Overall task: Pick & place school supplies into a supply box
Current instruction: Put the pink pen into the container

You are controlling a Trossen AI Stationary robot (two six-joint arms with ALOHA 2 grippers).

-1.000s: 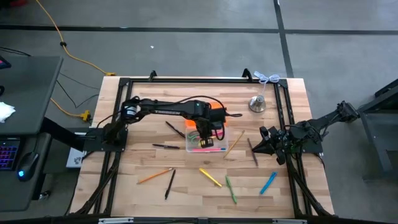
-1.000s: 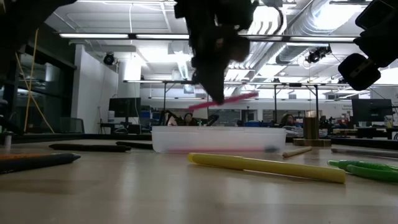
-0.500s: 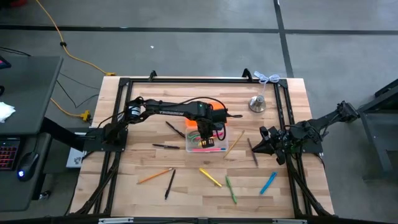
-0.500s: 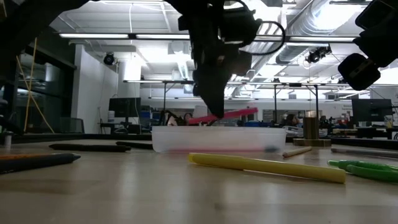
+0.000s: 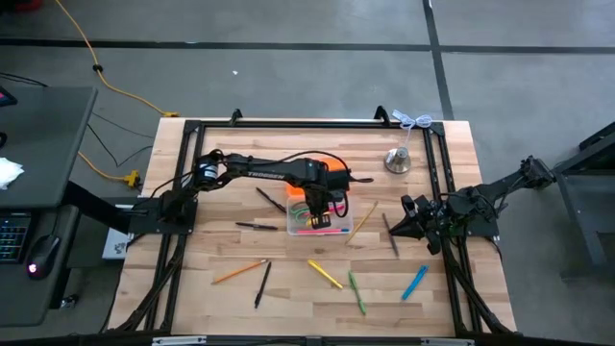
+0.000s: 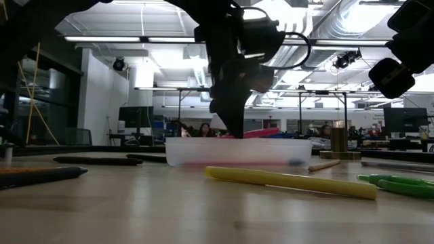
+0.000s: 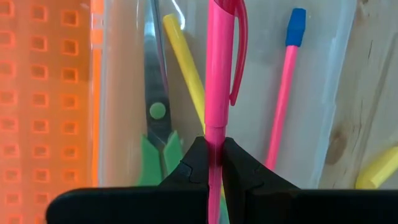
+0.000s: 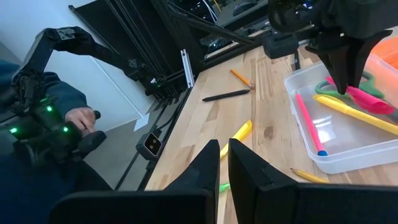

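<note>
The clear supply box (image 5: 293, 227) stands mid-table, its orange lid (image 7: 50, 93) folded open on the far side. In it lie green-handled scissors (image 7: 155, 143), a yellow pen (image 7: 183, 59) and a pink pencil with a blue end (image 7: 283, 106). My left gripper (image 7: 213, 149) hangs over the box (image 6: 237, 152), shut on a pink pen (image 7: 219, 74). At the table's right edge my right gripper (image 5: 413, 219) waits, shut, holding nothing. My left gripper pinches the pink pen's barrel (image 7: 214, 132), just behind its clip section, between the two fingertips. The fingers come steeply from above and lie across the pen. The pen (image 6: 261, 133) lies almost level at the box's rim; whether it touches the box's contents I cannot tell.
Loose on the wood lie a yellow pen (image 5: 325, 274), a green pen (image 5: 356, 291), a blue pen (image 5: 414, 283), an orange pencil (image 5: 239, 271), black pens (image 5: 258, 226) and a wooden pencil (image 5: 363, 219). A silver bell (image 5: 398, 160) stands at the far right.
My left gripper has sunk toward the supply box with the pink pen still pinched. The pen has come down from well above the box to the level of its rim, staying almost level.
</note>
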